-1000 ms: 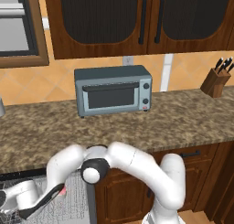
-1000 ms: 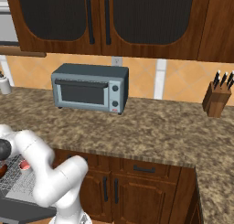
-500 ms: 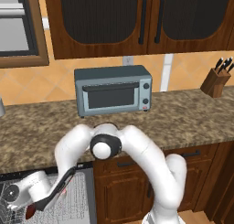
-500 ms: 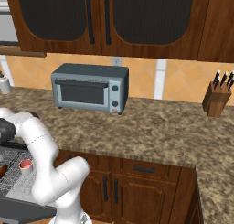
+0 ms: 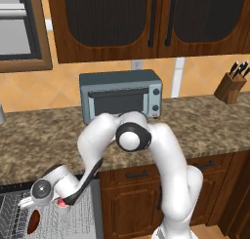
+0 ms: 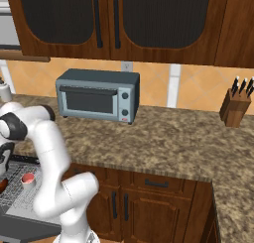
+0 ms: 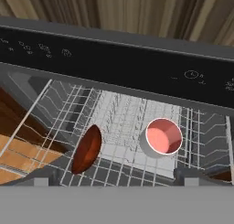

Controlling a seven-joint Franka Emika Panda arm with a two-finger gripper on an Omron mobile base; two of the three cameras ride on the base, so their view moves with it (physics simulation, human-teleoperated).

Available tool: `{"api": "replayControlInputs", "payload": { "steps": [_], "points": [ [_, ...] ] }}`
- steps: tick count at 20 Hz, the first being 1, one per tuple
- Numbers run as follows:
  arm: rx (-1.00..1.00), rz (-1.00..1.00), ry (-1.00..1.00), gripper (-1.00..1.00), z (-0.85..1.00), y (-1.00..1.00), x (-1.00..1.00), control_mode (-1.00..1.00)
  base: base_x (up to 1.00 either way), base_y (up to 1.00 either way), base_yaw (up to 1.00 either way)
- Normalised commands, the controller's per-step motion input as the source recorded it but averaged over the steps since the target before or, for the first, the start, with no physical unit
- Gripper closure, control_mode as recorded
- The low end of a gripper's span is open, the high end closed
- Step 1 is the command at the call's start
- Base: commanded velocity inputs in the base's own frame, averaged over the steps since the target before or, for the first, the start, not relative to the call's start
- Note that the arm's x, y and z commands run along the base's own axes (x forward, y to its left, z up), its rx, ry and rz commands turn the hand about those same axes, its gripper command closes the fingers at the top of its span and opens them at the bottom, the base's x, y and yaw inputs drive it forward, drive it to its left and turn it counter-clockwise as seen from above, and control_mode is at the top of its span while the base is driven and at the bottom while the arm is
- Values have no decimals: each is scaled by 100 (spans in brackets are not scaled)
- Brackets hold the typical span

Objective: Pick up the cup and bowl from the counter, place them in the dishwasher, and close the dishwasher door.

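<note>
White wire rack (image 7: pixel 123 122) of the dishwasher (image 5: pixel 49 218) holds both pieces: the cup (image 7: pixel 163 136) stands upright with its pink-red inside showing, and the reddish-brown bowl (image 7: pixel 87 148) leans on its edge well apart from it. Above them hangs the gripper (image 7: pixel 116 175), jaws spread wide and holding nothing, below the granite counter (image 6: pixel 163 138).

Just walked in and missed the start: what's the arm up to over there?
The arm is loading the dishwasher. Its gripper hangs open over the wire rack, holding nothing. The cup stands upright in the rack and the bowl rests on edge beside it. The dishwasher door is not yet shut.
</note>
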Motion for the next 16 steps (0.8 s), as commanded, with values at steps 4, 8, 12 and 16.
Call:
{"api": "replayControlInputs", "payload": {
  "steps": [4,8,12,16],
  "points": [
    [14,1,-2,-100,48,0,-9,-100,0,0,0],
    [17,3,-9,-100,49,0,-21,-100,0,0,0],
    [14,7,-10,-100,42,0,-30,-100,0,0,0],
    [3,5,0,-100,22,0,-15,-100,0,0,0]
  ]
}}
